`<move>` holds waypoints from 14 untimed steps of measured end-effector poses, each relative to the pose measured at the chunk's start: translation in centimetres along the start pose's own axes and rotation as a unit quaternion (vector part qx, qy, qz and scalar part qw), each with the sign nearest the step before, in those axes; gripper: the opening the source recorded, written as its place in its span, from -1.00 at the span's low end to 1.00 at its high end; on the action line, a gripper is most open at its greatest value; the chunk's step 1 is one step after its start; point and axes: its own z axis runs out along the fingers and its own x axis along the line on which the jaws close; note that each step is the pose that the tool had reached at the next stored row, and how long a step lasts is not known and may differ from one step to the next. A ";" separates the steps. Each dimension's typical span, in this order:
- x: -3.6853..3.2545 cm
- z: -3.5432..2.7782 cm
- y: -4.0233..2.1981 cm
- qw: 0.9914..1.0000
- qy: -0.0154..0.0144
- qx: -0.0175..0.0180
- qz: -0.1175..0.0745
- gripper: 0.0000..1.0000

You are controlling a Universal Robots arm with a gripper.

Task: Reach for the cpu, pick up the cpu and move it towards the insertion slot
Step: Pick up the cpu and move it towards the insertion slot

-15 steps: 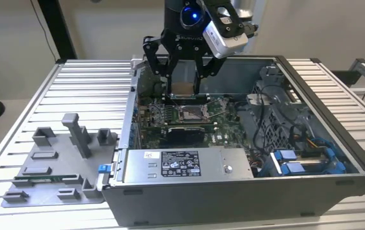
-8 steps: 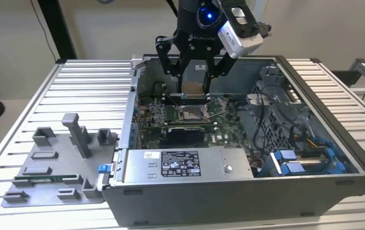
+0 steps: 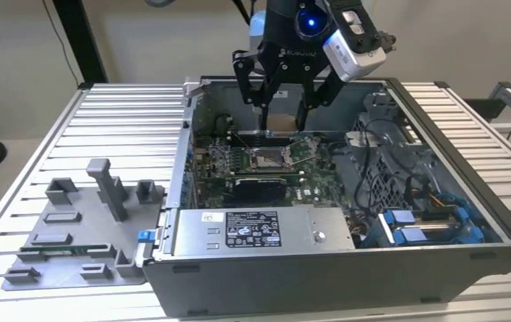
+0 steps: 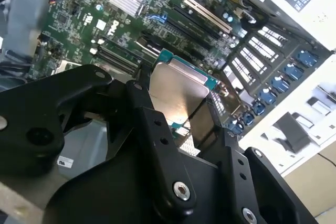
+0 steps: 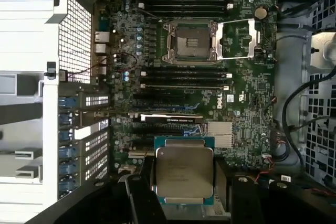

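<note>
My gripper [image 3: 281,119] hangs inside the open computer case, shut on the cpu [image 3: 281,123], whose tan face shows between the two black fingers. In the first wrist view the cpu [image 5: 184,174] shows its silvery top with a green rim, gripped on two opposite sides by the gripper [image 5: 184,182]. The second wrist view has the same chip [image 4: 176,90] between the fingers [image 4: 140,103]. The insertion slot [image 3: 267,158] lies on the green motherboard just below and in front of the chip. Its metal frame stands open and its dark centre [image 5: 191,43] is bare.
The case walls [image 3: 452,154] surround the board. A silver power supply [image 3: 255,231] fills the case's near side, with blue cables [image 3: 416,225] at the exterior view's right. Long black memory slots [image 5: 184,77] flank the socket. A grey fixture tray [image 3: 76,235] sits on the slatted table.
</note>
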 end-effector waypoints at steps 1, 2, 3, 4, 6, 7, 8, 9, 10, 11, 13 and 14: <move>-0.29 -0.01 0.00 1.000 0.000 0.000 0.000 -1.00; -0.58 -0.03 0.01 1.000 0.000 0.000 0.000 -1.00; -0.85 -0.03 0.01 1.000 0.001 0.000 0.000 -1.00; -1.06 -0.04 0.01 1.000 0.001 0.000 0.000 -1.00; -1.54 -0.06 0.02 1.000 0.001 0.000 0.000 -1.00; -1.77 -0.07 0.02 1.000 0.001 0.000 0.000 -1.00; -1.99 -0.08 0.02 1.000 0.001 0.000 0.000 -1.00; -2.21 -0.09 0.02 1.000 0.001 0.000 0.000 -1.00; -2.44 -0.10 0.02 1.000 0.001 0.000 0.000 -1.00; -2.65 -0.10 0.03 1.000 0.001 0.000 0.000 -1.00; -2.91 -0.12 0.04 1.000 0.002 0.000 0.000 -1.00; -2.99 -0.12 0.05 1.000 0.002 0.000 0.000 -1.00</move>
